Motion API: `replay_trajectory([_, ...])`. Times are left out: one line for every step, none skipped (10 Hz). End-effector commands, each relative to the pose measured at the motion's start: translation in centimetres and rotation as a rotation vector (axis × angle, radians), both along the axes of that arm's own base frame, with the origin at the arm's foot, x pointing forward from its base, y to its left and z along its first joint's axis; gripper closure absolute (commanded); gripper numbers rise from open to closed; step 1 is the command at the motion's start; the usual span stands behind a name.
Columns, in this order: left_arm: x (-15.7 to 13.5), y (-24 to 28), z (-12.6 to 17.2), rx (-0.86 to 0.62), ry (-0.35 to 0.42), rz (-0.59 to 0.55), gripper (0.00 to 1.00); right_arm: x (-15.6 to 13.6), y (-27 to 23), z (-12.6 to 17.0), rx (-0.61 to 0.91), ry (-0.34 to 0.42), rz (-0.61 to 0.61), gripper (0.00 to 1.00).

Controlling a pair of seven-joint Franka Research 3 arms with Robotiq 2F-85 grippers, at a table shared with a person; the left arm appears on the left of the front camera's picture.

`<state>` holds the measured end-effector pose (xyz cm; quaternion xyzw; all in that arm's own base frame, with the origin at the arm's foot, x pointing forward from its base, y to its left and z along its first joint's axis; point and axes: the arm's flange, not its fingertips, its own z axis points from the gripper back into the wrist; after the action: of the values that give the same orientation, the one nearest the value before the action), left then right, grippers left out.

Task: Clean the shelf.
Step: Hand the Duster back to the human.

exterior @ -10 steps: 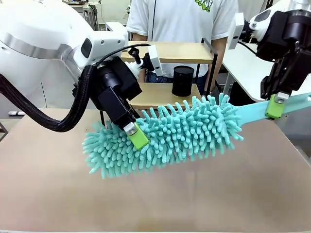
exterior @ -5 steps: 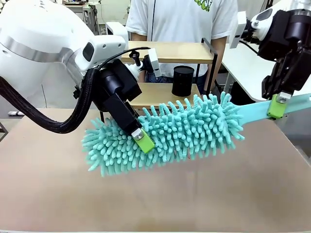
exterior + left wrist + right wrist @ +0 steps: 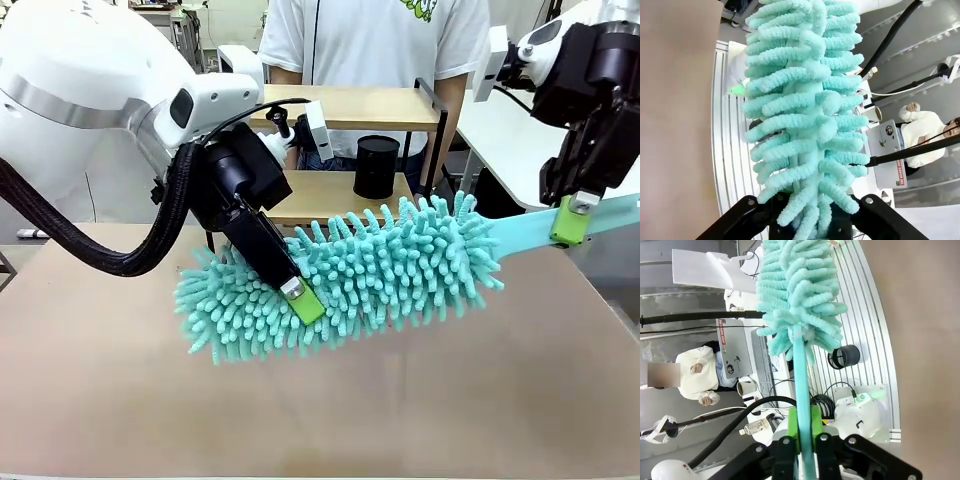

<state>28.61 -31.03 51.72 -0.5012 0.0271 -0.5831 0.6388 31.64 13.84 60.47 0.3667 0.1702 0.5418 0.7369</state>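
Nearest you, the duster [image 3: 345,280] hangs in the air well above the table [image 3: 320,410], slanting up from its fluffy end at your left to its flat handle [image 3: 530,232] at your right. Your left gripper [image 3: 300,300] is clenched into the soft chenille head; the left wrist view shows the fronds [image 3: 805,130] bulging out between its fingers. That head is light and squashy, so a pinch there gives little control and I judge it will slip or twist.

Your right gripper [image 3: 567,222] is clamped on the handle, green pads flat on both faces, which the right wrist view confirms [image 3: 804,440]. That thin plastic strip is stiff enough to steer by but probably flexes, so hold it there and press gently.

Beyond the duster stands the shelf [image 3: 350,150], near the table's far edge, with a black cup [image 3: 377,167] on its lower board. It looks light and could slide or tip under a hard sweep. A person [image 3: 375,40] stands just behind it.
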Motion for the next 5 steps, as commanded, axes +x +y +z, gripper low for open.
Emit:
replay_trajectory([-0.23, 0.6, -0.38, -0.015, -0.013, -0.015, 1.0, -0.33, -0.33, -0.14, 0.044, 0.0, -0.001, 0.88])
replay_trajectory([-0.2, 0.66, -0.36, -0.018, -0.012, -0.015, 1.0, -0.26, -0.25, -0.2, 0.035, 0.003, 0.002, 0.88])
replay_trajectory([-0.13, 0.78, -0.48, -0.015, -0.009, -0.012, 1.0, -0.23, -0.23, -0.24, 0.04, 0.012, -0.012, 0.37])
replay_trajectory([-0.11, 0.84, -0.51, -0.01, -0.012, -0.009, 1.0, 0.0, -0.56, -0.21, 0.08, 0.004, -0.083, 0.29])
replay_trajectory([-0.1, 0.97, -0.45, -0.007, -0.018, -0.011, 1.0, 0.43, -1.18, -0.48, 0.129, 0.017, -0.173, 0.0])
